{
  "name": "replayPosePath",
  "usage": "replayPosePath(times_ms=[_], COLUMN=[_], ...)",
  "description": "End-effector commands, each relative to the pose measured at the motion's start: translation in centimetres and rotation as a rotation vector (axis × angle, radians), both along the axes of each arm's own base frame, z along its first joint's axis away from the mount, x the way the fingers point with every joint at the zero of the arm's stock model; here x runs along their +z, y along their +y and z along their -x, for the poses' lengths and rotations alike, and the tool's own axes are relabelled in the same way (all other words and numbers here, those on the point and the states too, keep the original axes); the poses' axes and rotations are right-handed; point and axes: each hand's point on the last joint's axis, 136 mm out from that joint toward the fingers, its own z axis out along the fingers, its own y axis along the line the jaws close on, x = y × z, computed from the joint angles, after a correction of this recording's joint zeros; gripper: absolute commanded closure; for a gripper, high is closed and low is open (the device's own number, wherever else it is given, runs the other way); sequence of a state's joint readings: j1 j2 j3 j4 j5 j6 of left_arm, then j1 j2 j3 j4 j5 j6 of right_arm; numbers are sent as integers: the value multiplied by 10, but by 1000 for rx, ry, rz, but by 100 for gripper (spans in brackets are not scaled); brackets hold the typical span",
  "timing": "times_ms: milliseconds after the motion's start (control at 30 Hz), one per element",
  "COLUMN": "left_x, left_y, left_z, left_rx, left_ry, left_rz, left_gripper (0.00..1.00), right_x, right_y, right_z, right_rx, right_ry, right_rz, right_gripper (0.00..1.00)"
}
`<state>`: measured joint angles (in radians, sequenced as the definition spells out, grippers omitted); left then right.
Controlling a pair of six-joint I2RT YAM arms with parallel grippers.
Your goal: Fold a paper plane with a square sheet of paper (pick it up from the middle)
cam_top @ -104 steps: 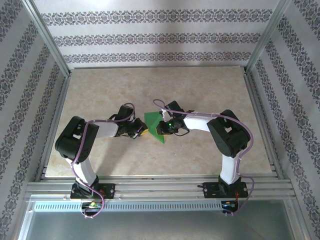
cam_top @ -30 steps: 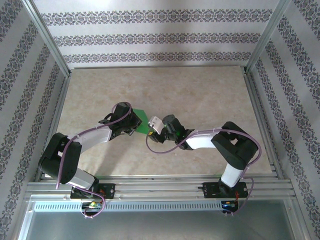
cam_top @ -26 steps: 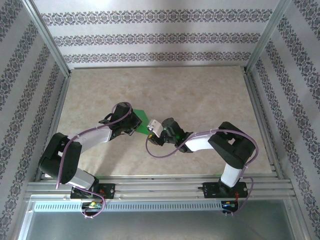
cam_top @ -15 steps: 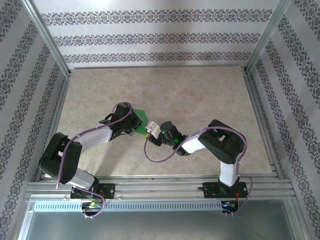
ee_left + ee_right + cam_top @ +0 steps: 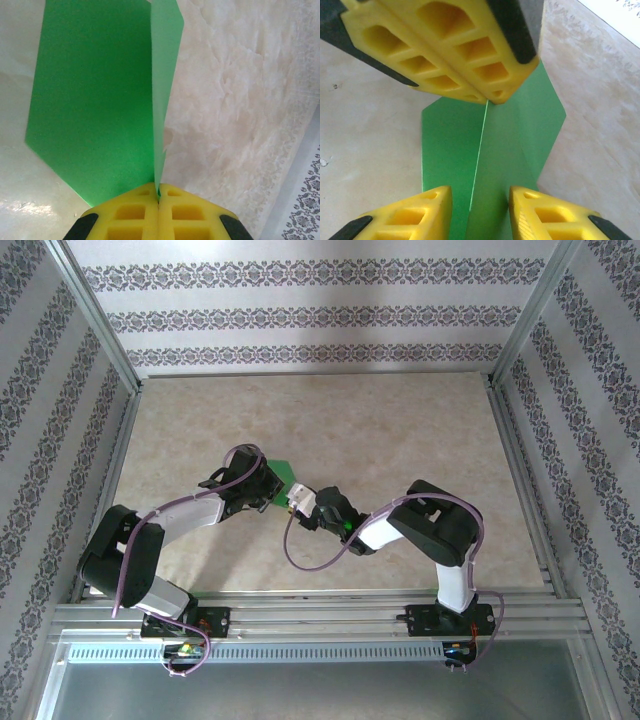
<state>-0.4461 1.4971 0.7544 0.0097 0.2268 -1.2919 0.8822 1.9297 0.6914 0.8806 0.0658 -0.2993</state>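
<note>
While left gripper clamps the creased square sheet of paper on the table, right gripper straddles its fold, fingers apart; right arm has reached further left than 0.5 s ago.

R gripper fingers apart, creased green paper betw. them; L gripper up top pinches its crease; beige table.

green paper mostly covered overhead, top cropped in left wrist view
</note>
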Motion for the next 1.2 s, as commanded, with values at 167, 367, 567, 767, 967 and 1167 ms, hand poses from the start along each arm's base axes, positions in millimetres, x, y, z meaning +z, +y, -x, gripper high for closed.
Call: replayPosePath(times_ms=[167,367,567,767,967,1167], left_x=[-15,-14,-11,-12,-10,14], left_y=[0,-1,-1,-1,-1,24], left_z=[7,8,8,8,7,3], left_rx=[20,18,19,18,17,49], left_ry=[55,54,49,50,42,-32], left_rz=[-16,-11,-9,-9,-9,-54], left_gripper=[99,98,97,96,93,61], right_x=[9,5,3,2,1,-4], right_y=[10,8,6,4,6,5], right_z=[-6,-8,-10,-11,-7,3], right_rx=[-23,-45,-60,-69,-47,-15], right_ry=[-22,-19,-15,-15,1,71], right_rz=[-41,-37,-32,-34,-46,-87], right_gripper=[66,71,73,80,86,90])
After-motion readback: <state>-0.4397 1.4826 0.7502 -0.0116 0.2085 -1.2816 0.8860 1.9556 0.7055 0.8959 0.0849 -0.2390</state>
